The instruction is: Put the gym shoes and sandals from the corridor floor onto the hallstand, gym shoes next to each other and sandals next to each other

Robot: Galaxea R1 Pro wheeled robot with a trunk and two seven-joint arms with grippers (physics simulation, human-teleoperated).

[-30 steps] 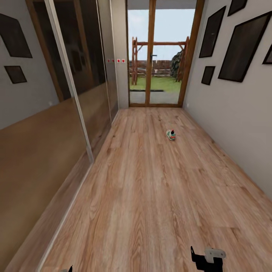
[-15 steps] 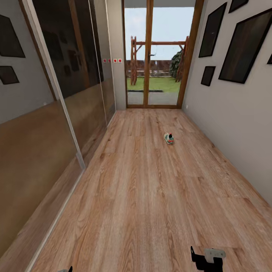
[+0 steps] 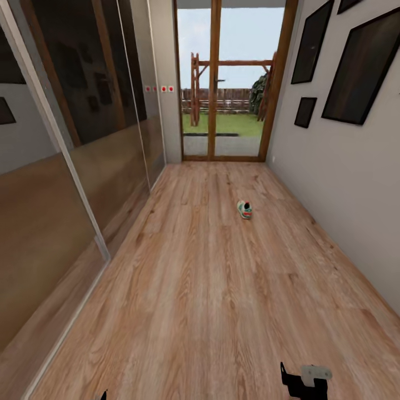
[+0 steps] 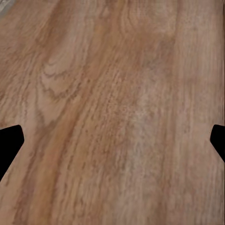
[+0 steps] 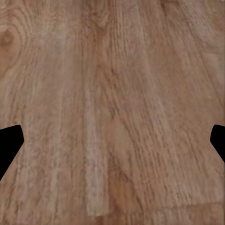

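Floorboards run the length of both wrist views: corridor floor (image 4: 112,112) under the left hand (image 4: 112,140), same plank grain under the right hand (image 5: 112,140). Each hand shows dark fingertips (image 4: 9,140) at opposite edges of its wrist picture, so both are spread wide, nothing between them. In the head view the right hand (image 3: 303,380) sits at the near edge, low over the floor; only a sliver of the left arm shows at the near-left edge.

Middle distance: bare corridor floor (image 3: 211,289), mirrored sliding panels (image 3: 66,183) along the left wall, plain wall with dark picture frames (image 3: 361,72) on the right.

Farther on: one gym shoe (image 3: 244,209) lies on the floor, right of the corridor's centre line, well apart from both hands and nearer the far end than the near end. Too small to tell which way it points.

Far end: glazed wooden door (image 3: 222,83) with garden beyond.

Judgement: step in hand is the approach to this shoe; no pick begun. Next move calls for driving the base forward, slightly right, until the shoe is within reach, then lowering an open hand over it. Hallstand, sandals and second shoe must be located afterwards.
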